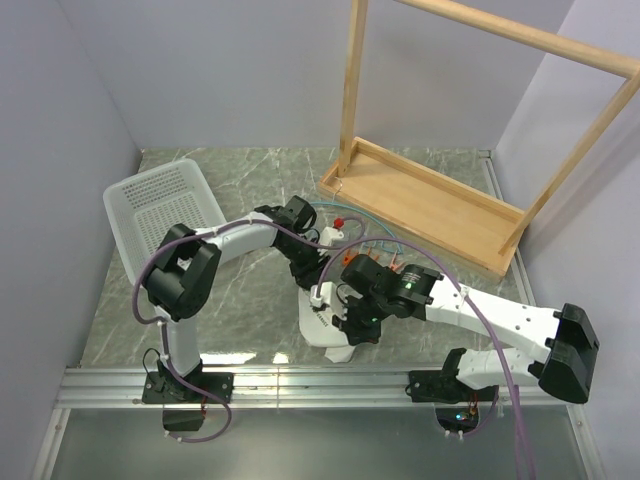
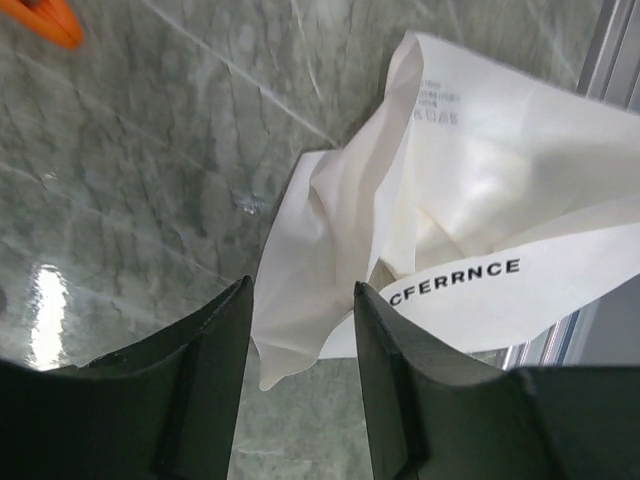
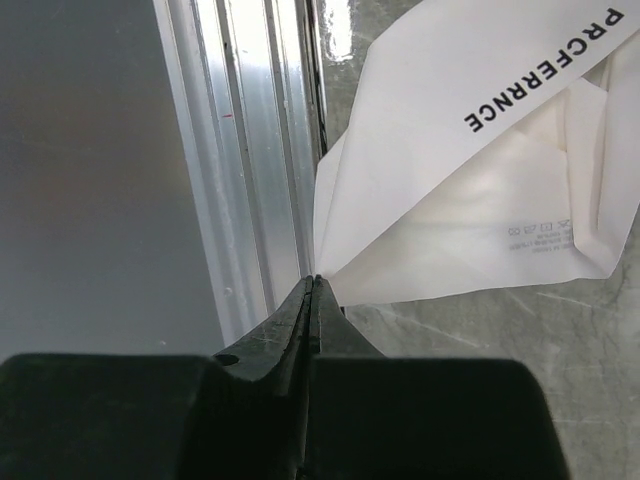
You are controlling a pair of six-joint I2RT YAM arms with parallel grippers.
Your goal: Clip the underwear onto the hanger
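The white underwear [image 1: 322, 328] hangs from my right gripper over the marble table near the front rail, its lettered waistband showing in the left wrist view [image 2: 480, 180] and in the right wrist view [image 3: 470, 200]. My right gripper [image 3: 315, 280] is shut on one corner of the cloth; it also shows in the top view [image 1: 352, 335]. My left gripper [image 2: 300, 285] is open, its fingers either side of a hanging fold of the cloth, and sits just above it in the top view [image 1: 318, 292]. The teal hanger [image 1: 335, 207] with orange-red clips [image 1: 385, 258] lies behind the arms, partly hidden.
A white perforated basket [image 1: 165, 215] stands tilted at the back left. The wooden rack frame [image 1: 430, 195] stands at the back right. An aluminium rail [image 1: 300, 385] runs along the table's near edge, close to the cloth [image 3: 250, 150]. One orange clip [image 2: 50, 15] shows in the left wrist view.
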